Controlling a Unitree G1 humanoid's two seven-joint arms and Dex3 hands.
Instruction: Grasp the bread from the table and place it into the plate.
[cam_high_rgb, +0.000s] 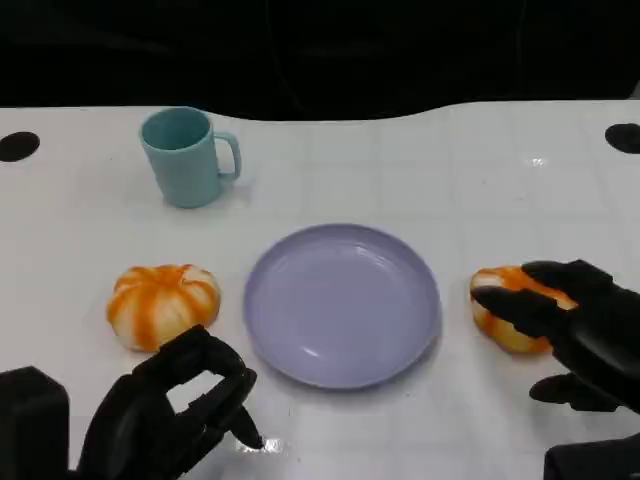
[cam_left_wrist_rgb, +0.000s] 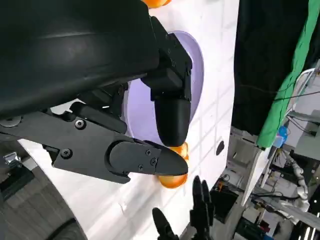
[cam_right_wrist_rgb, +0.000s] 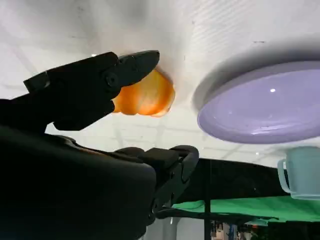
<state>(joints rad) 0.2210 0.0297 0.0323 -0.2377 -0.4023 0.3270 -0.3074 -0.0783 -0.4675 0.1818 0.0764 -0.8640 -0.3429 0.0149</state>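
Plate (cam_high_rgb: 342, 303) at centre of tabletop (cam_high_rgb: 480, 170). Mug (cam_high_rgb: 187, 157) behind and left of plate, well apart, handle pointing right. One bread (cam_high_rgb: 162, 303) just left of plate, second bread (cam_high_rgb: 512, 308) just right of it, both on tabletop, neither in plate. Left hand (cam_high_rgb: 170, 410) in front of left bread, near plate's front-left rim. Right hand (cam_high_rgb: 585, 325) at right bread, fingers (cam_high_rgb: 525, 305) over its top.
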